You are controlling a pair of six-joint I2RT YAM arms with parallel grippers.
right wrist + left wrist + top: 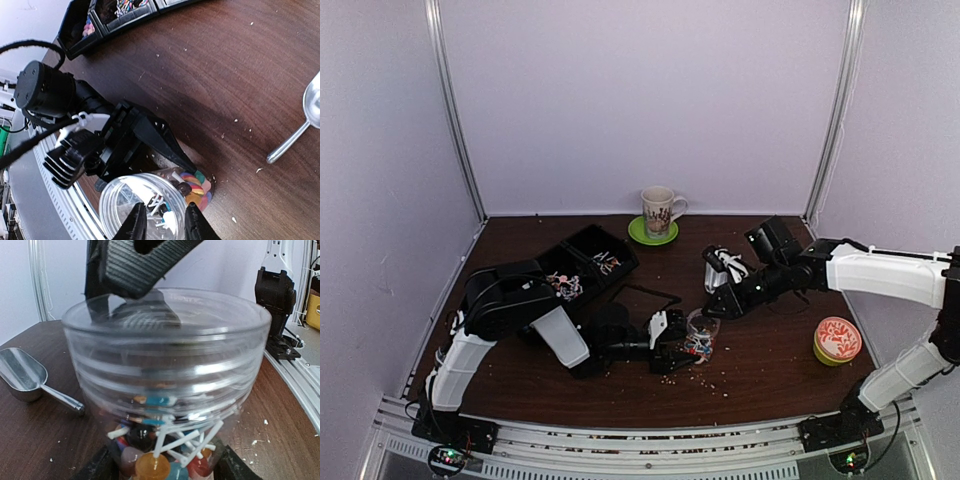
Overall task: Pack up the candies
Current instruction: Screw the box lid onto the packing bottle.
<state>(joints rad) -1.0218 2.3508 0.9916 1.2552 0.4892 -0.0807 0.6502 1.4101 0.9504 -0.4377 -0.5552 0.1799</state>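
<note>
The candies (165, 460) are lollipops on thin white sticks and small round sweets, heaped at the bottom of a clear jar (165, 365) near the middle of the desk. More sit in the black tray (630, 265), far left.

The left end effector (167, 471) clamps the jar low on both sides. The right end effector (164, 225) hangs at the jar's mouth, fingers a narrow gap apart; I cannot tell whether they pinch anything.

The candies are probably light, hard and prone to rolling. A stick looks the surest place to grip.
</note>
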